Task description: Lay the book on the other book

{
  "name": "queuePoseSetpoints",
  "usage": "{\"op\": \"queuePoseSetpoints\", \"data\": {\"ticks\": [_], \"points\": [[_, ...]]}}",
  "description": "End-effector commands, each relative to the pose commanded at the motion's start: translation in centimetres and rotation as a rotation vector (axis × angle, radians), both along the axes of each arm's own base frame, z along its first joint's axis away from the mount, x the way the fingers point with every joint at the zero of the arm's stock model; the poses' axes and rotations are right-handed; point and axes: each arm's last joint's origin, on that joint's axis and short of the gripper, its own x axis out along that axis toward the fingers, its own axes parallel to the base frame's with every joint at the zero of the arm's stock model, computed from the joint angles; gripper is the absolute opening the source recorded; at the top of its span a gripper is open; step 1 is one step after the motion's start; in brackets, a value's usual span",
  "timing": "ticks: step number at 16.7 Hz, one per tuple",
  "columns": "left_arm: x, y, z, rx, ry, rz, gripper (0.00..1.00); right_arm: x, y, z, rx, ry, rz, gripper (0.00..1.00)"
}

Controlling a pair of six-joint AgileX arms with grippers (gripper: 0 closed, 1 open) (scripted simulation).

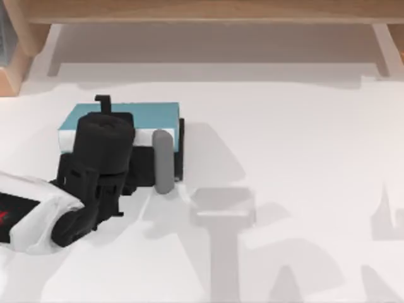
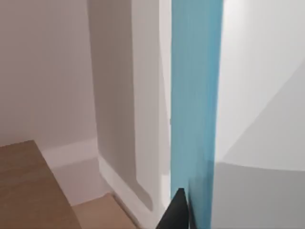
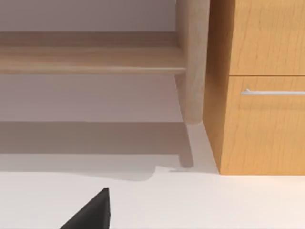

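- Hanging over the table's (image 1: 303, 139) left half in the top view, the left arm reaches from the left edge toward the far side, and its dark wrist covers much of what lies under it.
- The left gripper (image 1: 104, 107) sits at the book (image 1: 126, 117), close to that book's far edge.
- How wide this gripper stands cannot be told from either view, nor whether it has a hold on the book.
- The book shows its light blue cover upward, long side running left to right, with a pale edge along its near side.
- In the left wrist view the blue cover runs as 1 tall band (image 2: 195, 95) just beside the gripper's dark tip.
- The other book (image 1: 180, 151) shows as a black strip along the blue book's right end and as a black patch on its near side; the blue book overlaps it from above, but I cannot tell whether the 2 touch.
- A grey bar (image 1: 163, 161) stands upright in the picture over that black patch; what it belongs to is unclear.
- The right gripper (image 3: 93, 210) is parked low over the white table, facing a wooden cabinet (image 3: 257, 133) with 1 metal handle (image 3: 271, 91) and a round wooden leg (image 3: 193, 62); its opening cannot be told.
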Motion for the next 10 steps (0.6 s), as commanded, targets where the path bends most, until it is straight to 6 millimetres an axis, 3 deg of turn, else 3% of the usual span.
{"op": "queuePoseSetpoints", "data": {"ticks": [4,10], "points": [[0.08,-0.02,-0.02,-0.001,0.000,-0.001,0.00,0.00,0.00,0.00,0.000,0.000,0.000,1.00],[0.08,-0.02,-0.02,-0.001,0.000,-0.001,0.45,0.00,0.00,0.00,0.000,0.000,0.000,1.00]]}}
